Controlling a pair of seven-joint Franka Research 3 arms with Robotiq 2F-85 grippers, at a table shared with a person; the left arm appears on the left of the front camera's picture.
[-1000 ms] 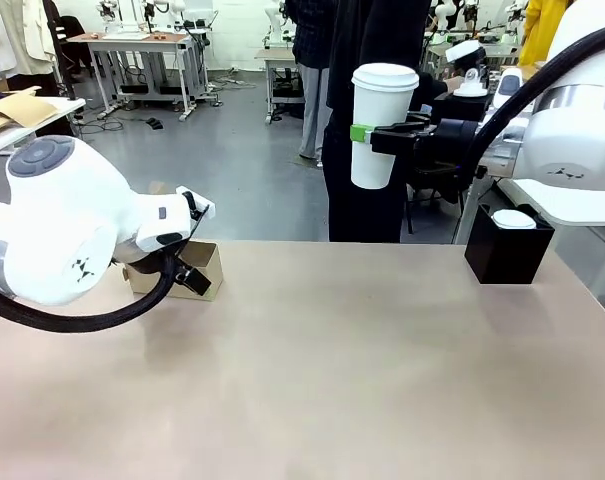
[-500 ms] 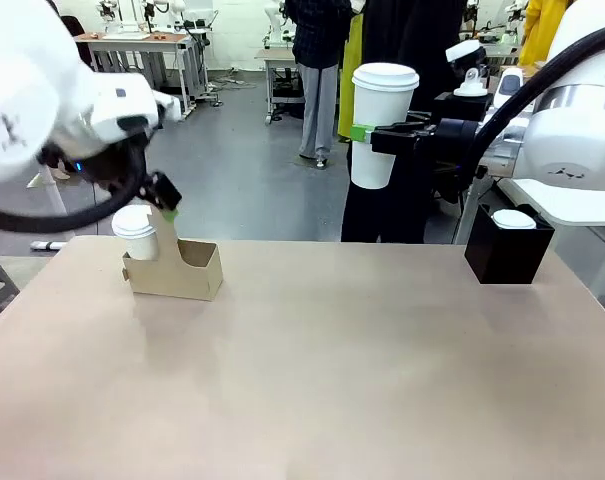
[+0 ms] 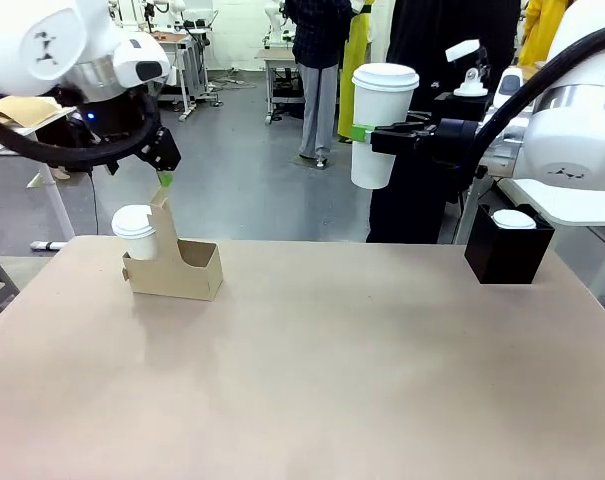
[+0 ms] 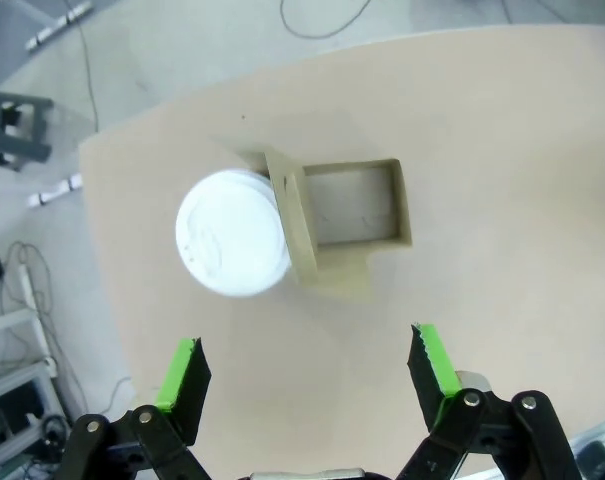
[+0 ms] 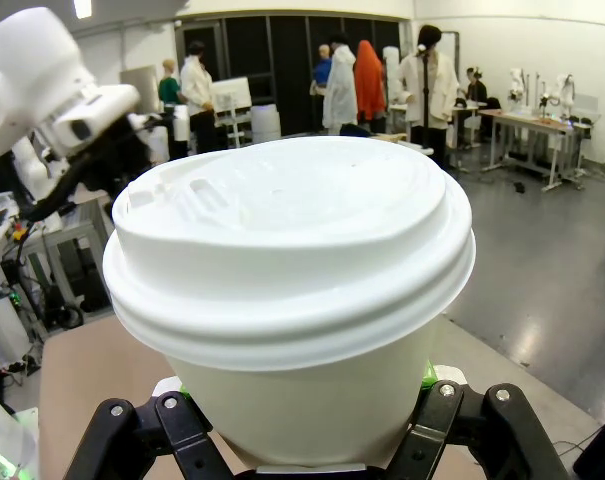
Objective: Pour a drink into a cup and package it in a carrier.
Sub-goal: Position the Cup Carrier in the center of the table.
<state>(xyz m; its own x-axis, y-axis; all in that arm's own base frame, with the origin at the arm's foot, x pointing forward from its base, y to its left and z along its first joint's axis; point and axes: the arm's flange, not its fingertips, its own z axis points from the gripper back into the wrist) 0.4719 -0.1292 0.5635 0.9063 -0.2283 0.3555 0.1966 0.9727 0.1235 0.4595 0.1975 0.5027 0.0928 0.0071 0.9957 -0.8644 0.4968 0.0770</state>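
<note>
Front view: L gripper (image 3: pixel 164 170) hangs in the air just above the carrier (image 3: pixel 177 270), close over the tip of its upright handle, but whether it touches I can't tell. The carrier sits at the far-left part of the table (image 3: pixel 332 380). A second cup (image 3: pixel 136 232), white w/ lid, stands in its left slot; the right slot is vacant. R gripper (image 3: pixel 367 133) is high above the table's far edge, clamped on the held cup (image 3: pixel 383 120), which is upright w/ lid on. A black box (image 3: pixel 507 248) w/ a white round top sits far right on the table.

L wrist view: looking straight down. Green fingers (image 4: pixel 182 375) are spread wide w/ nothing between them. Below are the carrier (image 4: pixel 405 205) and the second cup (image 4: pixel 232 232), whose lid sits beside the handle wall, on the table (image 4: pixel 502 150).

R wrist view: the held cup (image 5: pixel 292 270) sits right in front of the lens, R gripper (image 5: pixel 302 455) pinching it from both sides low on the body. L arm (image 5: pixel 52 80) shows at upper left.
</note>
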